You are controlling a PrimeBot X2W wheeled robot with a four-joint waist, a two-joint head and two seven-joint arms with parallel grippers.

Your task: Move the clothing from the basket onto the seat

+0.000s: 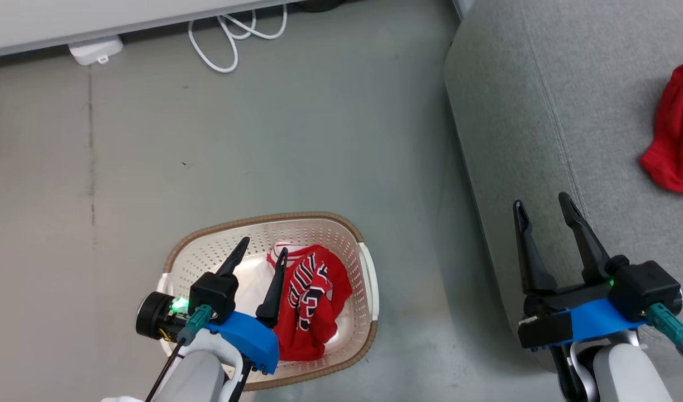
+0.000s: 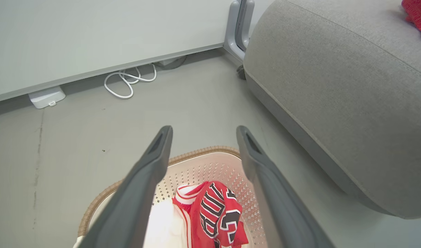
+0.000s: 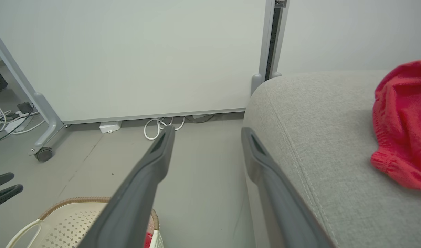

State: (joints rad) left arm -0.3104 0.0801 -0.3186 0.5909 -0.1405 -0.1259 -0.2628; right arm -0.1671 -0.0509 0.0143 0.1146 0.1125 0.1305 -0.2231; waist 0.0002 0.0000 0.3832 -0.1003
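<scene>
Grey floor [image 1: 319, 139]: smooth underfoot, with a white cable [image 1: 229, 39] looped by the pale wall panel [image 3: 127, 51].
Seat [image 1: 542, 111]: a grey woven cushion on your right, near the basket [image 1: 369, 273].
Left gripper [image 1: 264, 245]: your fingers are spread and empty, hanging over the basket; you cannot tell if they touch cloth.
Right gripper [image 1: 541, 200]: spread wide, holding nothing, over the seat's edge.
Clothing: the red jersey [image 1: 307, 301] with numerals lies crumpled in the basket beside a white piece [image 1: 254, 285]; another red garment [image 1: 676, 134] lies on the seat.
</scene>
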